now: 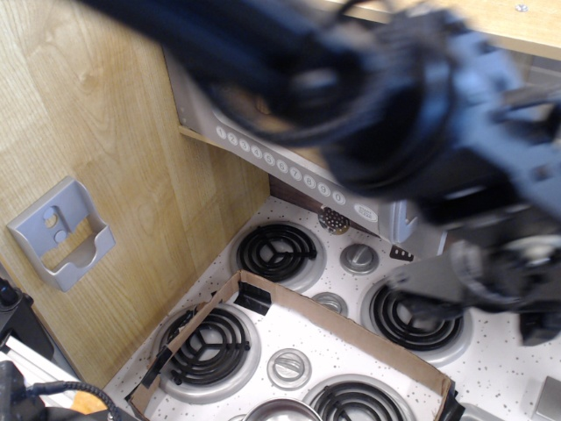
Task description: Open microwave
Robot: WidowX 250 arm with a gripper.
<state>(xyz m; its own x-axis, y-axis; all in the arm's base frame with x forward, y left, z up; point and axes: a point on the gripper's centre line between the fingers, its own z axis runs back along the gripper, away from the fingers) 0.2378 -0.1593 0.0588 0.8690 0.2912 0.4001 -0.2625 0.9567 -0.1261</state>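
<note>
The grey microwave (203,121) hangs under the wooden shelf at upper centre. Only its left edge, the lower end of its handle and its lower strip with the row of round white number buttons (279,161) show. My arm (368,96) sweeps across the front of it as a dark motion blur and hides most of the window, the clock panel and all but the lower end of the handle. I cannot tell whether the door is open or closed. My gripper (491,282) is a blurred dark and grey shape at the right, over the back right burner. Its fingers cannot be made out.
A stove top with black coil burners (277,250) and silver knobs (358,258) lies below. A cardboard strip (351,329) crosses it. A small grey wall bracket (63,231) sits on the wooden left wall. A small strainer (332,218) hangs below the microwave.
</note>
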